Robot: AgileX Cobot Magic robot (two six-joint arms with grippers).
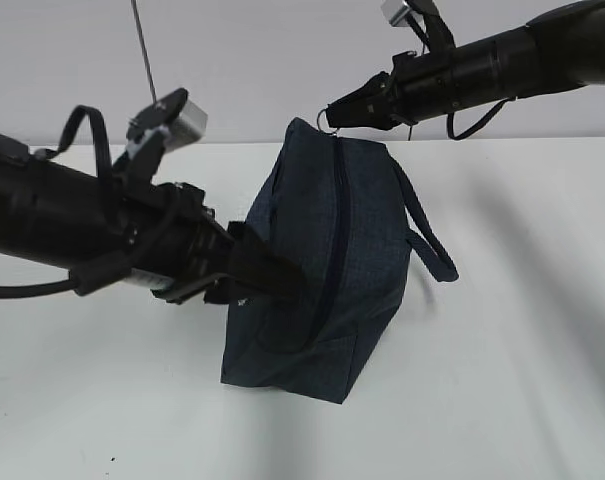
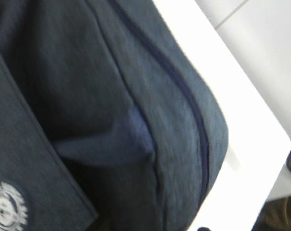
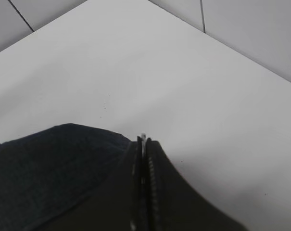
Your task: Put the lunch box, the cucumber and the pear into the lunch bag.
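The dark navy lunch bag (image 1: 352,260) stands tilted on the white table, its black zipper (image 1: 339,230) running down the middle and closed. My left gripper (image 1: 282,278) is part open by the fabric of the bag's left side. In the left wrist view the bag (image 2: 111,96) fills most of the frame and the jaws are hidden. My right gripper (image 1: 334,115) is shut on the silver ring pull (image 1: 324,120) at the bag's top end. In the right wrist view the ring pull (image 3: 143,137) is a thin silver edge between the closed fingers. The lunch box, cucumber and pear are out of view.
The bag's looped strap handle (image 1: 427,240) hangs off its right side. A white round logo (image 2: 6,209) marks the bag's flat pocket. The white table (image 1: 522,380) spreads around the bag, with a tiled wall behind it.
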